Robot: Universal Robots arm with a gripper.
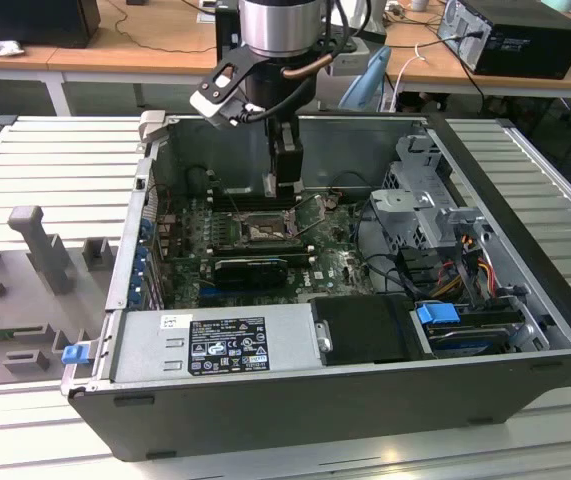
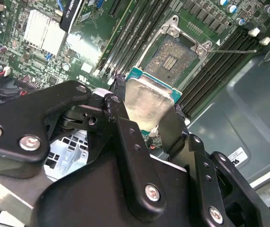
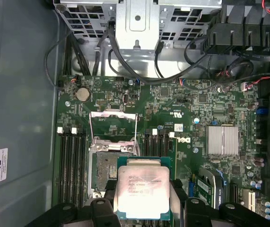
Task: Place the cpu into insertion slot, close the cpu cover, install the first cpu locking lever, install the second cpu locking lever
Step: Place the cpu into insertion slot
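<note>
The claw [image 2: 146, 112] is clenched on the cpu [image 2: 148, 100], one finger on each of two opposite edges, with the silvery face in plain sight in both wrist views. The chip is slightly oblong, so it has a long axis. In the first wrist view its edges run roughly parallel to those of the insertion slot [image 3: 104, 172], which it partly overlaps, and it looks held above the slot rather than seated.

In the exterior view the claw [image 1: 285, 185] hangs inside the open computer case [image 1: 295, 400] on the desk [image 1: 55, 150], and the slot [image 1: 263, 232] lies at about seven o'clock from it, close by. The cpu cover [image 3: 114, 115] stands swung up beyond the slot, leaving the pin field bare.

There is one cpu, one slot, one cover and one claw. I can make out one thin locking lever [image 2: 229, 50].
</note>
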